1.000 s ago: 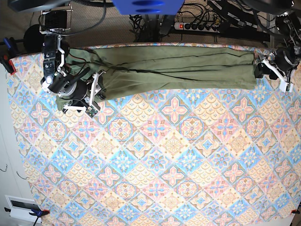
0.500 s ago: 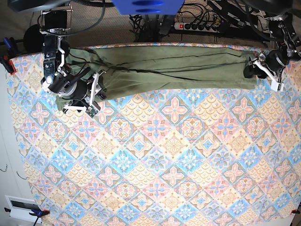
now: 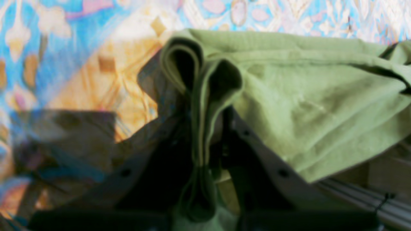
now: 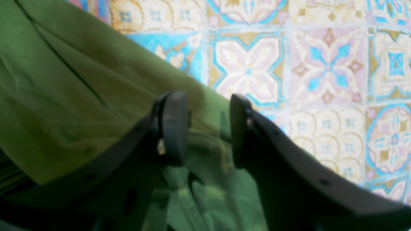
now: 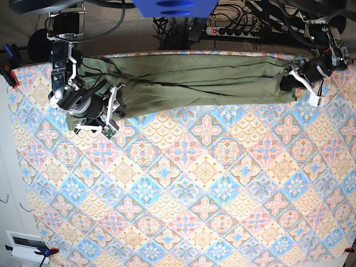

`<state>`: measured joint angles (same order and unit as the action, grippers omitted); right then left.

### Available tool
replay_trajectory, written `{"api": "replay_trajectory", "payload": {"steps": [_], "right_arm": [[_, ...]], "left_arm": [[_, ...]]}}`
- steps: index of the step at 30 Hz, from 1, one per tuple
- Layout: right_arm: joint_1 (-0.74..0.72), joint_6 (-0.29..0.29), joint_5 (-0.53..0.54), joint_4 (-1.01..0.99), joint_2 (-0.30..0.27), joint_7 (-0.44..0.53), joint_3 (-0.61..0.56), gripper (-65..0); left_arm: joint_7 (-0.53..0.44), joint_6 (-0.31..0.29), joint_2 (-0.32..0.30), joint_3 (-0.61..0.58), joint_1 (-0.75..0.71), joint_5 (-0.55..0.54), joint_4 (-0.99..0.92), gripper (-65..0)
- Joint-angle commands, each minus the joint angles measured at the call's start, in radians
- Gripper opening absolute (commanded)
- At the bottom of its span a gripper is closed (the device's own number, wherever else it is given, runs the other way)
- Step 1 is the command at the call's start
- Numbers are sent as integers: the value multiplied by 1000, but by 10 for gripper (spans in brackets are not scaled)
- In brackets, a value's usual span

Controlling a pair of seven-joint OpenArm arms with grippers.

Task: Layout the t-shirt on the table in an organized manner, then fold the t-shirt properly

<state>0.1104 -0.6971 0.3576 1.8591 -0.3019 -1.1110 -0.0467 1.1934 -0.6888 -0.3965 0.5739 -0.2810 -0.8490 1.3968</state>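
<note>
left gripper (image 3: 205, 154) pinching t-shirt (image 5: 200, 78) edge, table (image 5: 206, 206) beneath

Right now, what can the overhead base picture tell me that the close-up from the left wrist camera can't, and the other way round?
Only the base view shows the whole scene: the t-shirt folded into a long band along the table's far edge, the right gripper at one end and the left gripper at the other, plus a blue object behind.

Only the left wrist view shows the grip itself: the left gripper's jaws shut on several bunched layers of cloth.

Both show the green t-shirt lying on the tile-print table.
</note>
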Motion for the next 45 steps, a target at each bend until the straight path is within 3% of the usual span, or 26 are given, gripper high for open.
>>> {"api": "replay_trajectory", "payload": {"steps": [1, 6, 8, 14, 20, 23, 32, 39, 45], "right_arm": [[-15, -1, 11, 20, -10, 18, 6, -440], [-15, -1, 11, 20, -10, 18, 8, -440], [-15, -1, 11, 20, -10, 18, 8, -440], [-15, -1, 13, 37, -13, 18, 37, -440], [-15, -1, 14, 40, -13, 18, 86, -440], [-15, -1, 14, 40, -13, 18, 109, -440], [-16, -1, 14, 40, -13, 18, 127, -440], [-15, -1, 14, 40, -13, 18, 192, -440], [-15, -1, 42, 40, -13, 18, 199, -440]], "left_arm": [[-20, -6, -20, 11, 7, -14, 11, -650], [-39, 14, -26, 125, 72, 4, -29, -650], [-42, 44, -28, 156, 142, 37, -95, -650], [-43, 48, -58, 252, 251, 156, -198, -650], [-34, 47, -98, 252, 266, 173, -158, -650], [-34, 47, -92, 166, 217, 173, -21, -650], [-30, 51, 28, 7, 73, 175, 313, -650], [61, 53, 156, -2, 88, 175, 326, -650], [78, 53, 242, -4, 90, 179, 326, -650]]}}
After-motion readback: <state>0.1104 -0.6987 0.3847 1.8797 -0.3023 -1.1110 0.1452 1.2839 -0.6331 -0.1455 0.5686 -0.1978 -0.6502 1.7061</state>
